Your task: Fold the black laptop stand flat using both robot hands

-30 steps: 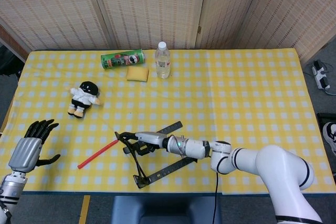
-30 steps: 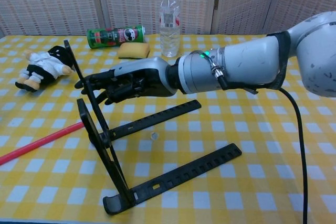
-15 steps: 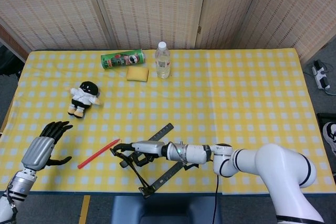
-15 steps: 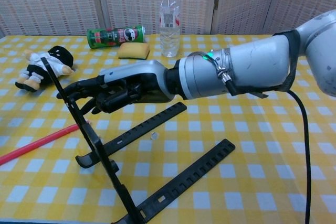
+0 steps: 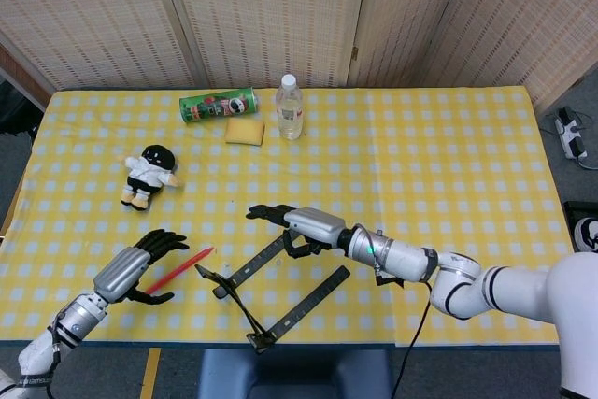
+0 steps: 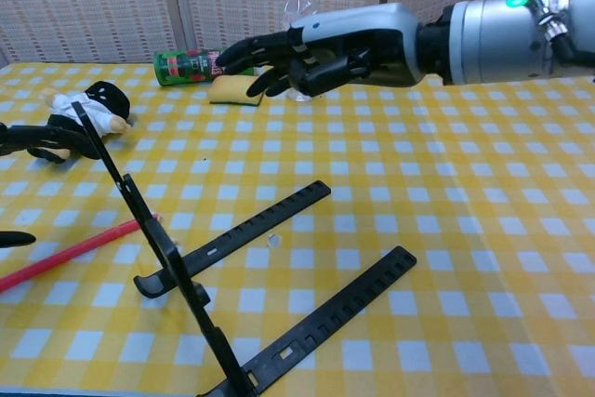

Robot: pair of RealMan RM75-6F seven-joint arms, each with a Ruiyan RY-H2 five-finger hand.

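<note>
In the head view, the black laptop stand (image 5: 271,292) sat near the front edge of the yellow checked tablecloth (image 5: 448,165), its two slotted base rails lying on the cloth and its upper frame raised at a slant toward the left. The right hand (image 5: 297,223) hovered over the far end of the rails with its fingers spread and nothing in them, clear of the stand. The left hand (image 5: 140,266) lay low at the front left, fingers apart and empty, just beside a red straw (image 5: 177,271) that lay on the cloth between that hand and the stand. Farther back were a small plush doll (image 5: 148,175) on its side, a green Pringles can (image 5: 218,105) lying flat, a yellow sponge (image 5: 245,131) next to it and an upright water bottle (image 5: 290,107). In the chest view, the stand (image 6: 237,276) filled the foreground, rails flat and the frame leaning up and to the left. The right hand (image 6: 316,48) hung well above it, palm down, fingers loosely spread and holding nothing. Only dark fingertips (image 6: 37,137) of the left hand showed at the left edge, near the doll (image 6: 84,109), apart from the stand; how wide that hand stood could not be told there. The straw (image 6: 70,253) lay at the lower left.
</note>
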